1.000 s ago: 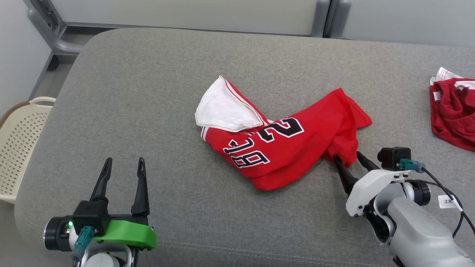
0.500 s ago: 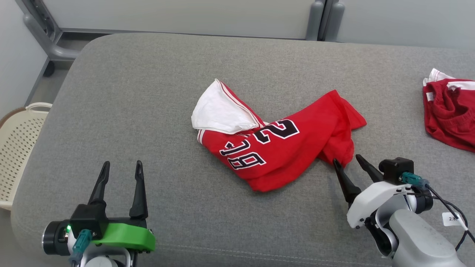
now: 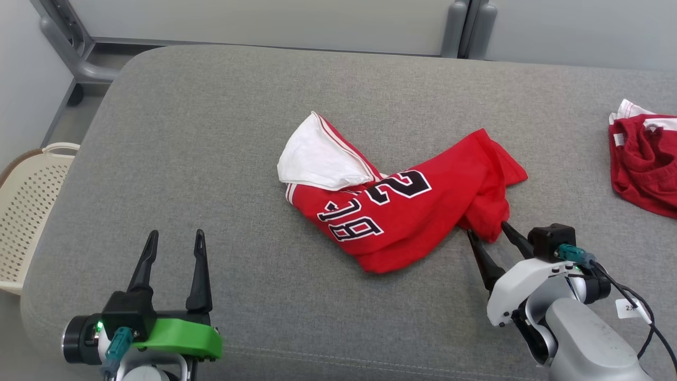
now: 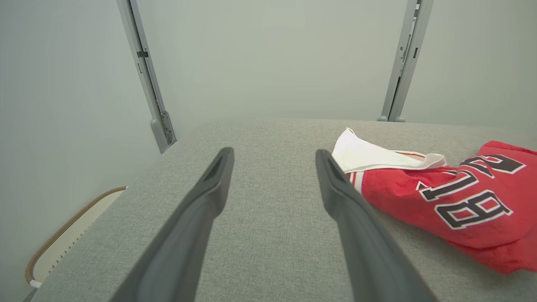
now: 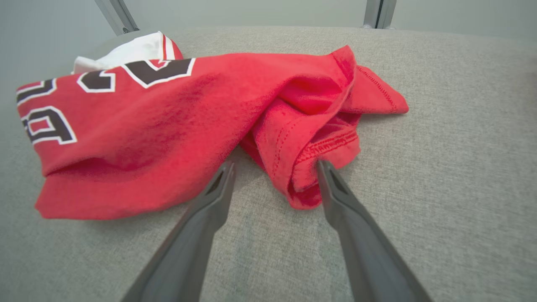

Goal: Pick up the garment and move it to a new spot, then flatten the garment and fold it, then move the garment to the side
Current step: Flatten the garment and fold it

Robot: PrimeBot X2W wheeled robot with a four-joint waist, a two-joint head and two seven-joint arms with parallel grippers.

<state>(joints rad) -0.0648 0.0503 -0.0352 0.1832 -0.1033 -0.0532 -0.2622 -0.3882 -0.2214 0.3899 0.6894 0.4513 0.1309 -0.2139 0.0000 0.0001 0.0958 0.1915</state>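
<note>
Left gripper (image 3: 176, 233) idle near front edge, jaws wide, empty. Right gripper (image 3: 485, 228), fully spread, has edged left and slightly back; its fingers (image 5: 335, 201) now straddle the near fold of the garment (image 3: 402, 211), lying mid-way across the cushion (image 3: 211, 132). Nothing gripped yet; closing looks next for pickup

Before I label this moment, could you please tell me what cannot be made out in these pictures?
- Second red garment: cut off by the head view's right edge.
- Jersey lettering: partly under its own white fold, head view.
- Basket: cut off by head view's left edge and the cushion.
- Right hand: contact with hem unclear, right wrist view.
</note>
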